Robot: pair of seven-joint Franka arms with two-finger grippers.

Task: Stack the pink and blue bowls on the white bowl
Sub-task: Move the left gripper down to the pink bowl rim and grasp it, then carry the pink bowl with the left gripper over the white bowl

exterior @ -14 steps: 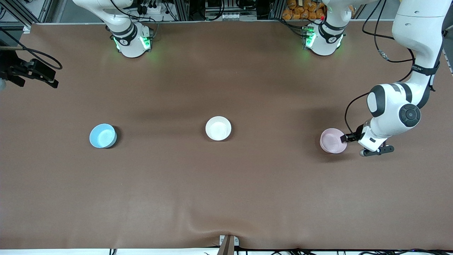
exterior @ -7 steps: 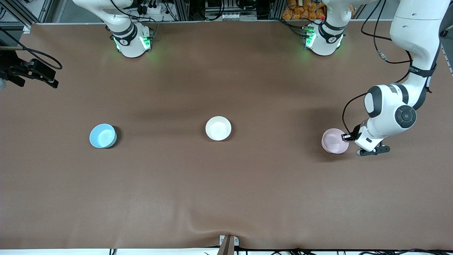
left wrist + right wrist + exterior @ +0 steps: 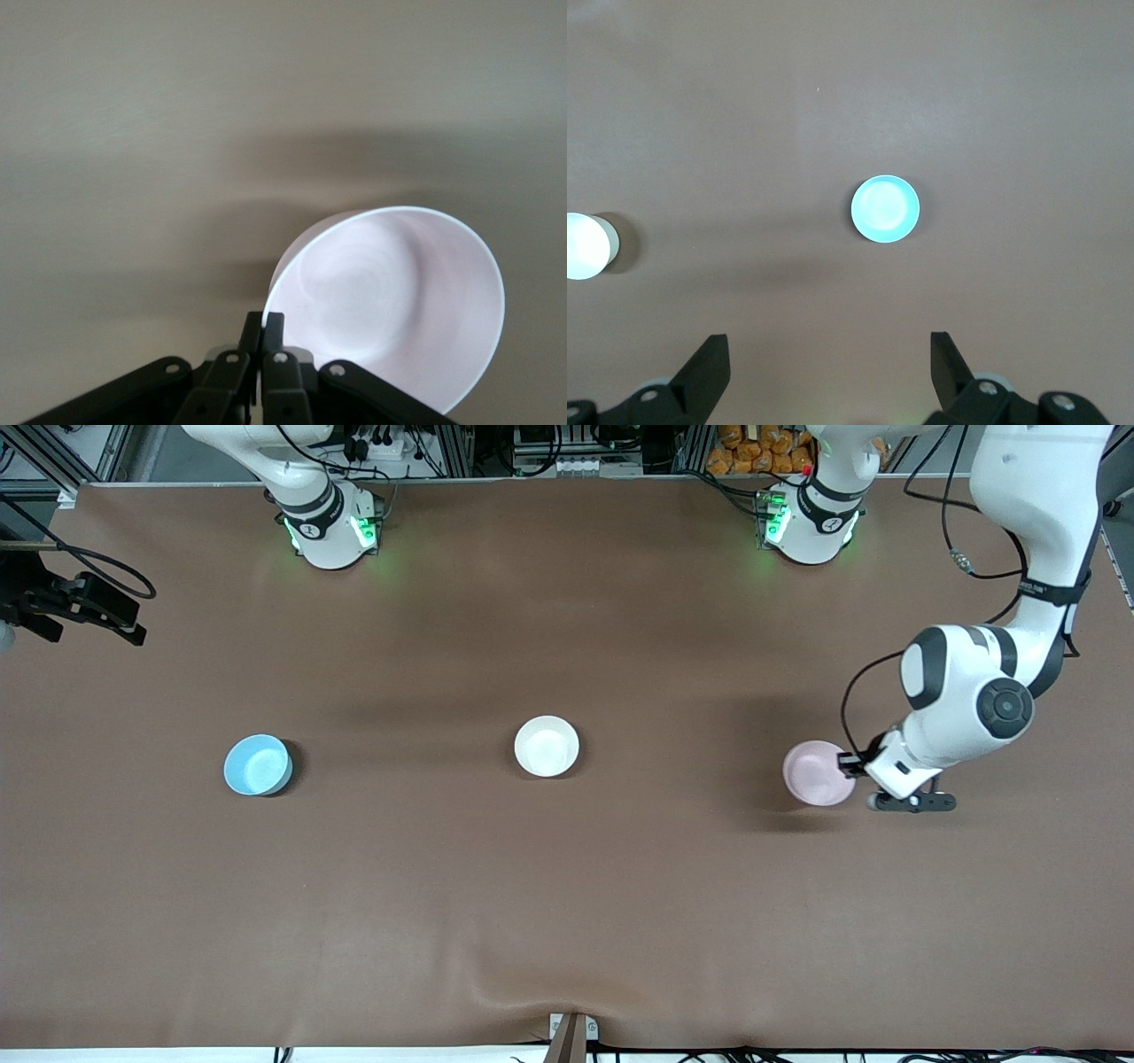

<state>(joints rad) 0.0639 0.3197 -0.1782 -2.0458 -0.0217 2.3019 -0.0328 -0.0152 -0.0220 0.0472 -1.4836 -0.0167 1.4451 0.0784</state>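
Left gripper (image 3: 852, 765) is seen clamped on the rim of the pink bowl (image 3: 817, 773), fingers pressed together over the thin wall in the left wrist view (image 3: 263, 329); the bowl is carried tilted and lifted off the table (image 3: 620, 886) toward the left arm's end, its shadow lying below it, a rim pinch judged suited to setting it down into another bowl. White bowl (image 3: 547, 746) is noted upright at mid-table, well apart, open side up to receive. Blue bowl (image 3: 258, 764) is noted upright toward the right arm's end, untouched. Right gripper (image 3: 829, 363), fingers spread wide, is held high above the blue bowl, waiting. Brown cloth surface, wrinkled at the near edge; frames and cables are noted along the robots' edge
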